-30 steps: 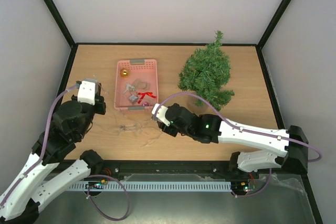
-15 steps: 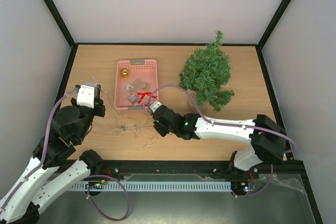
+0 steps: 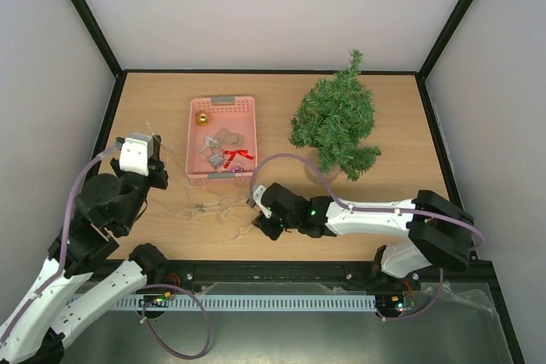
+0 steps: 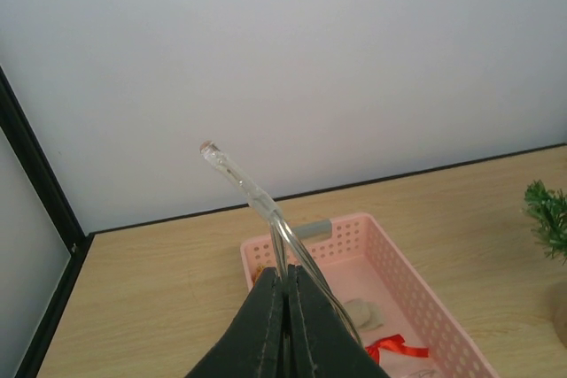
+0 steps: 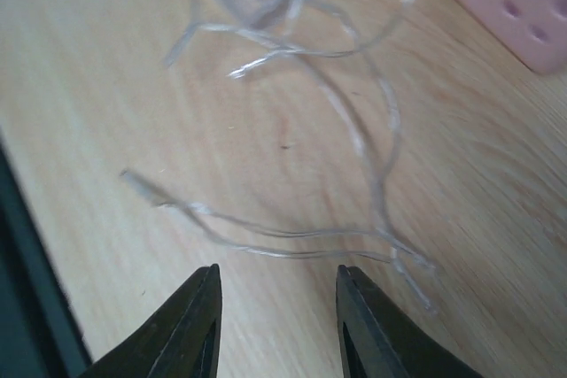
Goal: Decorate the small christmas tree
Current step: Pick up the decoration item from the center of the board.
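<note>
Left gripper (image 4: 285, 276) pinches a clear light string (image 4: 244, 185); right gripper (image 5: 276, 273) hangs open above the white-walled wooden table (image 5: 89, 86).

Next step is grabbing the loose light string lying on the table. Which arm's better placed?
Right. The right gripper, jaws open, hovers low over the light string lying loose on the table. The left gripper is shut on a raised end of that string, so it is busy.
</note>
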You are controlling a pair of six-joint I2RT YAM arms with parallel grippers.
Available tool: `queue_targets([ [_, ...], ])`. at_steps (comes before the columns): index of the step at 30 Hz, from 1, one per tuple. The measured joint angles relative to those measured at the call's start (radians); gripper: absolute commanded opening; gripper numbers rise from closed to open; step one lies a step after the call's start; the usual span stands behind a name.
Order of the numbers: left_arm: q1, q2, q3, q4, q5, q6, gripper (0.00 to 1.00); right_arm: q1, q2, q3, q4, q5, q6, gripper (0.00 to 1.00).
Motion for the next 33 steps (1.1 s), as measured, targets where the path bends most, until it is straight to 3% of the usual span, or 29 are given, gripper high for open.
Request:
queue_targets([
  [6,0.0,-0.001,0.045,0.019,0.0,0.004,0.02,0.003,-0.021,-0.007,-0.027,-0.152,-0.399,0.22],
  [13,0.0,-0.007,0.051,0.023,0.0,0.003,0.02,0.004,0.08,0.035,-0.069,-0.171,-0.709,0.23],
  [18,0.0,-0.016,0.051,0.023,-0.004,0.003,0.02,0.004,0.171,0.063,-0.054,-0.145,-0.789,0.29],
  [33,0.0,-0.023,0.051,0.022,-0.004,0.002,0.02,-0.007,0.247,0.14,-0.02,-0.103,-0.867,0.39],
])
